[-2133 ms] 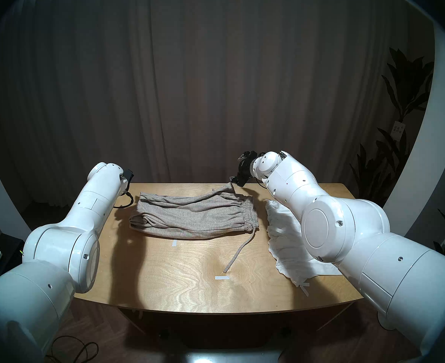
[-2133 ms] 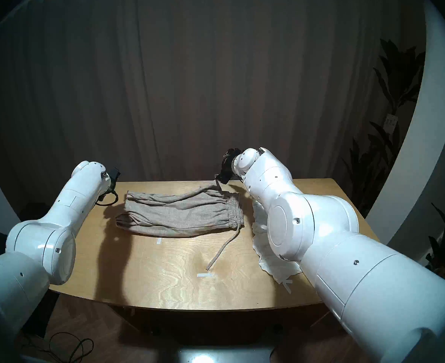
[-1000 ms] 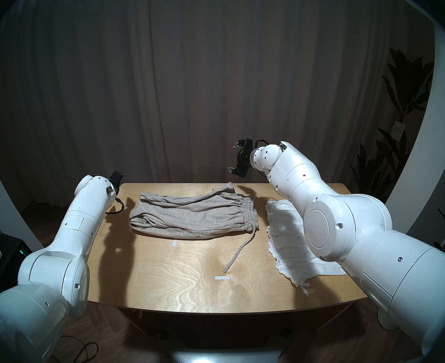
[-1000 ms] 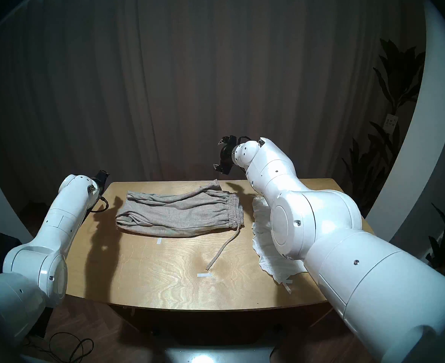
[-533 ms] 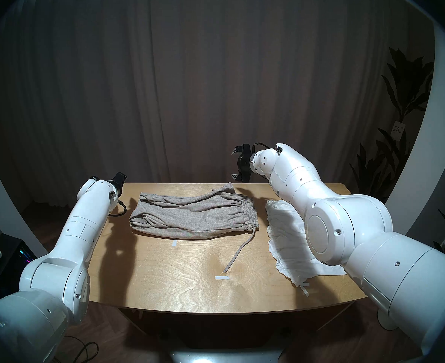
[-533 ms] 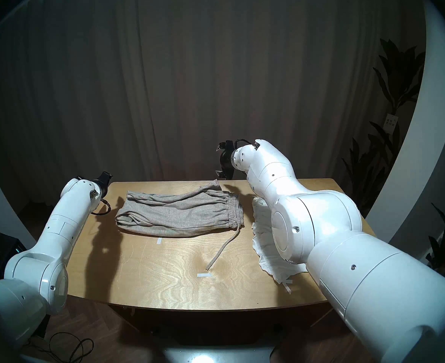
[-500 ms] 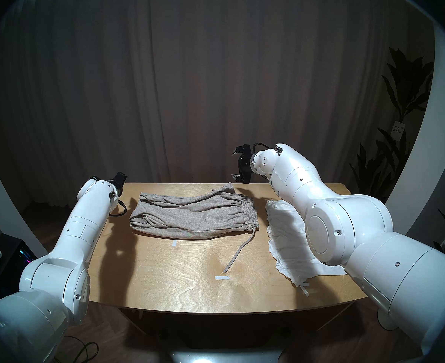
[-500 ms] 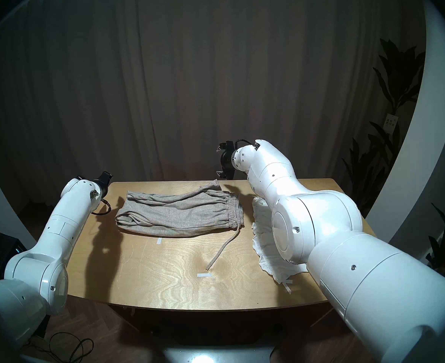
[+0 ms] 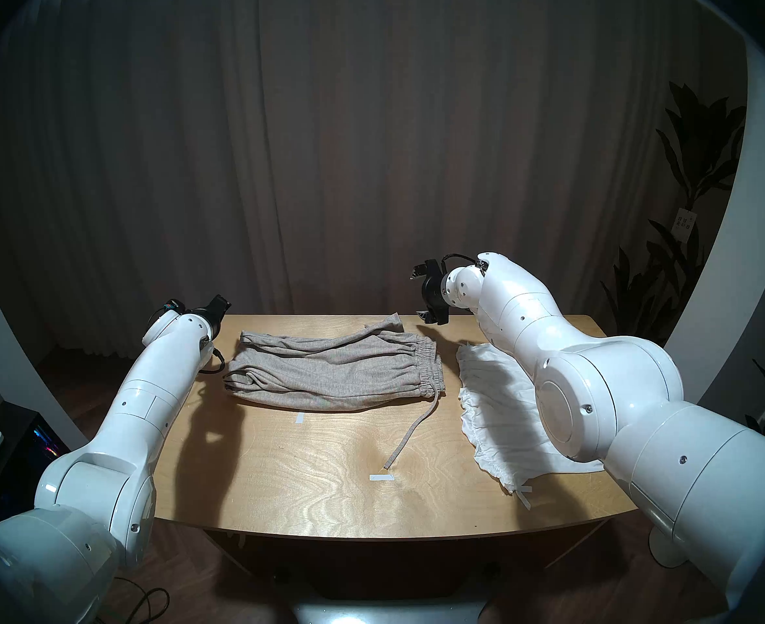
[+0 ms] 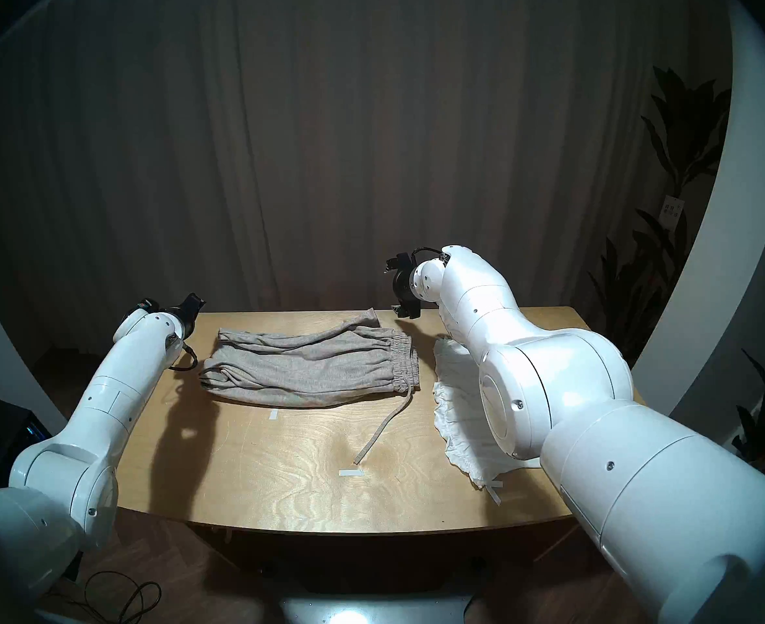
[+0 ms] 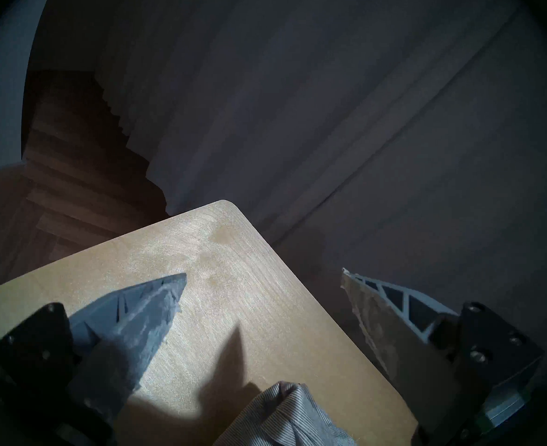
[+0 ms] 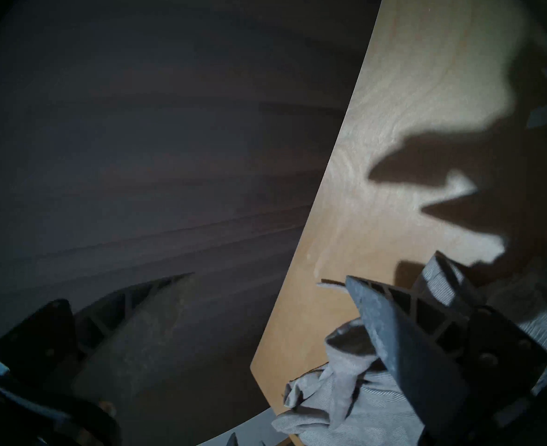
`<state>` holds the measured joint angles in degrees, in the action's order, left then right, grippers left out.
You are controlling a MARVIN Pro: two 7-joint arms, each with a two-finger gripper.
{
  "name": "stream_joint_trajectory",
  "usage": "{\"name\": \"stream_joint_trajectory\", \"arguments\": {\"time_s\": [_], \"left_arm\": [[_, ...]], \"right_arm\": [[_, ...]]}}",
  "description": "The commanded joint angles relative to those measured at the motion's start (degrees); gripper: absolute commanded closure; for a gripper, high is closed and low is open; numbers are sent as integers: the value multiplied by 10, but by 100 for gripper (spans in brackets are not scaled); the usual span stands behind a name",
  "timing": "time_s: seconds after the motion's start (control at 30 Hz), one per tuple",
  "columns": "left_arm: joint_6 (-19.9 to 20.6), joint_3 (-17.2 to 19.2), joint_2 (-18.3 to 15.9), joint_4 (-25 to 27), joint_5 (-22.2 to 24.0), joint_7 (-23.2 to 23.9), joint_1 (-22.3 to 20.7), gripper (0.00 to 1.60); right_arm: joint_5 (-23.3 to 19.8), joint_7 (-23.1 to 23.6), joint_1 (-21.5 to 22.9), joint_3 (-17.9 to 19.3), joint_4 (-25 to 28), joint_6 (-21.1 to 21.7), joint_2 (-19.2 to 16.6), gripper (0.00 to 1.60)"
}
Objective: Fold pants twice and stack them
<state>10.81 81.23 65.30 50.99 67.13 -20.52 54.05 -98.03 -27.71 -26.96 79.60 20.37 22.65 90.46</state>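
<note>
While both grippers [image 11: 262, 278] [image 12: 267, 279] gape empty near the table's [image 9: 326, 488] far edge, grey pants [image 9: 331, 371] lie folded.

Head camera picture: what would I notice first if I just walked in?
Probably the grey-beige pants, folded in a bundle in the middle of the wooden table, with one long drawstring trailing toward the front. Next, the crumpled white shorts beside them on the right, partly hidden under a big white robot arm.
</note>
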Motion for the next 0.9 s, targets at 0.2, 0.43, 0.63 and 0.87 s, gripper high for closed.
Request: {"name": "stream_joint_trajectory", "arguments": {"time_s": [0.2, 0.43, 0.63, 0.87], "left_arm": [[-17, -28, -12, 52, -32, 10, 18, 0], [-26, -43, -20, 70, -48, 11, 30, 0], [-32, -52, -28, 83, -60, 10, 40, 0], [-36, -59, -34, 91, -68, 9, 51, 0]], "right_arm": [[52, 16, 9, -48, 28, 11, -20, 0], [79, 24, 4, -76, 37, 17, -25, 0], [110, 31, -9, -111, 40, 24, -25, 0], [136, 34, -17, -139, 42, 26, -30, 0]]}}
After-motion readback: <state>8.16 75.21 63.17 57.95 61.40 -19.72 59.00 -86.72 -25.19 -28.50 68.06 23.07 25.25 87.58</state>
